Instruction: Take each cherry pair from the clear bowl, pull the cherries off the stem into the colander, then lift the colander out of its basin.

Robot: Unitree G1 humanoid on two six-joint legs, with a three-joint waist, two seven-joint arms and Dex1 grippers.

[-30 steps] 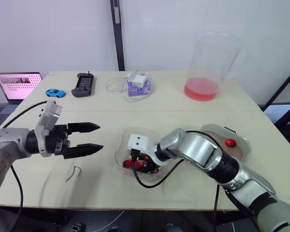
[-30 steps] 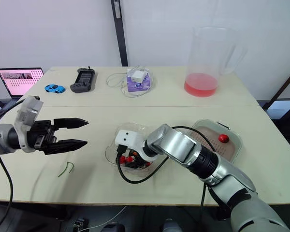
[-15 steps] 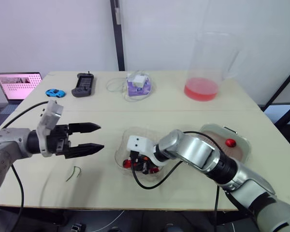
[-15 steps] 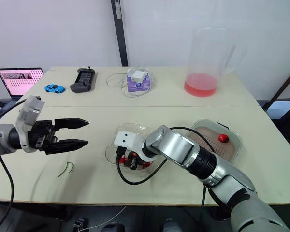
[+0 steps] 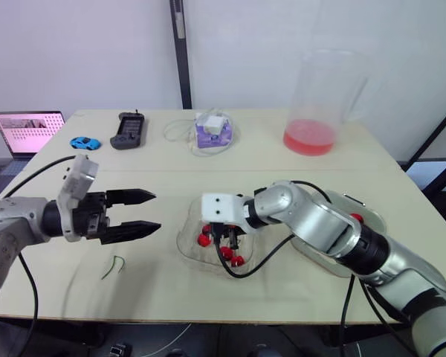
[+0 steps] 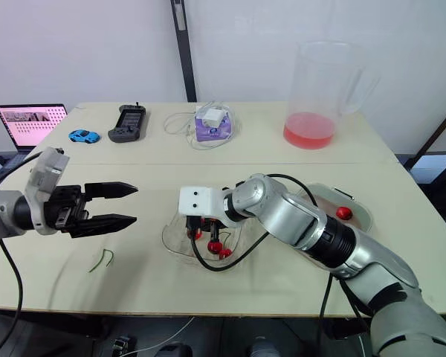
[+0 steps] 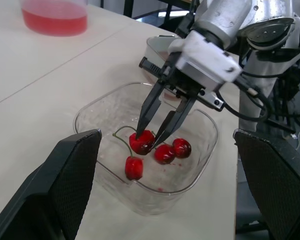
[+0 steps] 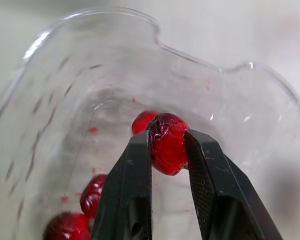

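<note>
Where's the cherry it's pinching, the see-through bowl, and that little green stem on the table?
Shiny red cherry (image 8: 167,142): right wrist view, its rounded front.
Clear plastic bowl (image 7: 110,107): left wrist view, its inner wall.
Thin green stem (image 5: 113,262): left eye view, its curved middle.

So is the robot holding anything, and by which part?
The right gripper pinches a cherry by its round body between both fingers, in the clear bowl. The left gripper is open and holds nothing.
</note>
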